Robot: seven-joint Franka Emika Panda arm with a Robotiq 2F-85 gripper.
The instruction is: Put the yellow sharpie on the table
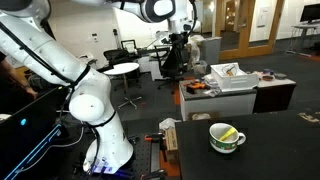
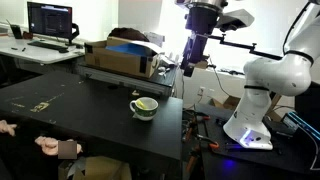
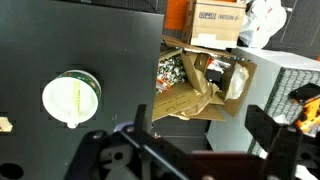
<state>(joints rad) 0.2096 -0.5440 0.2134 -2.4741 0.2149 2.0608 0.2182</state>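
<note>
One arm (image 2: 262, 75) raised high above table (image 2: 90, 115) | hand (image 2: 189, 68) spread wide | yellow sharpie (image 1: 229, 134) inside mug (image 1: 222, 146)

Table (image 2: 80, 125) top is bare near the mug (image 2: 144, 107), so there's free approach from the sides and straight down. Yellow sharpie (image 3: 75, 98) lies inside the mug: the wall blocks side entry and only the open mouth is clear. Gripper (image 2: 189, 70) hangs high, off to one side of the mug, jaws spread, nothing but air below it. Cardboard box (image 2: 118, 58) sits on the cluttered surface past the table edge, well apart from the mug. Robot base (image 2: 250, 125) stands off the table's end.
</note>
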